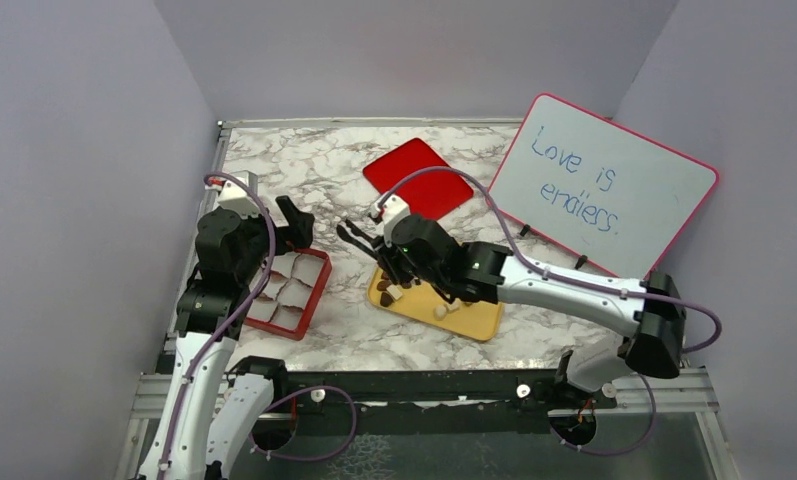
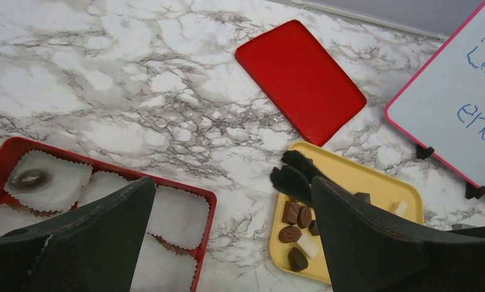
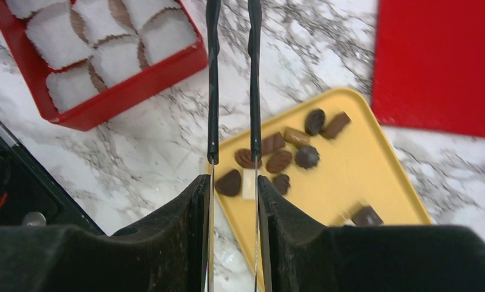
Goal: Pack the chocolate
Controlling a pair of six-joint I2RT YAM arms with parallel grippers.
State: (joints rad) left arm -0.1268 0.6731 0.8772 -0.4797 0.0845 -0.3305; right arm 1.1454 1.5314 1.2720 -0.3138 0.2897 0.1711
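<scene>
Several chocolates (image 3: 279, 161), dark brown, tan and one cream-white, lie at the near-left end of a yellow tray (image 3: 349, 158). They also show in the left wrist view (image 2: 289, 234) and the top view (image 1: 386, 288). A red box (image 3: 136, 85) with white paper cups stands left of the tray. One dark chocolate (image 2: 30, 178) sits in a cup. My right gripper (image 3: 233, 182) is shut on thin tongs (image 3: 213, 91), whose dark tips (image 2: 291, 179) hover over the marble between the box and the tray with nothing seen between them. My left gripper (image 2: 230, 185) is open and empty above the box's right side.
A flat red lid (image 1: 419, 175) lies behind the tray. A whiteboard (image 1: 604, 185) with a pink frame leans at the back right. Purple walls close in the marble table (image 1: 304, 170) on three sides. A black rail runs along the near edge.
</scene>
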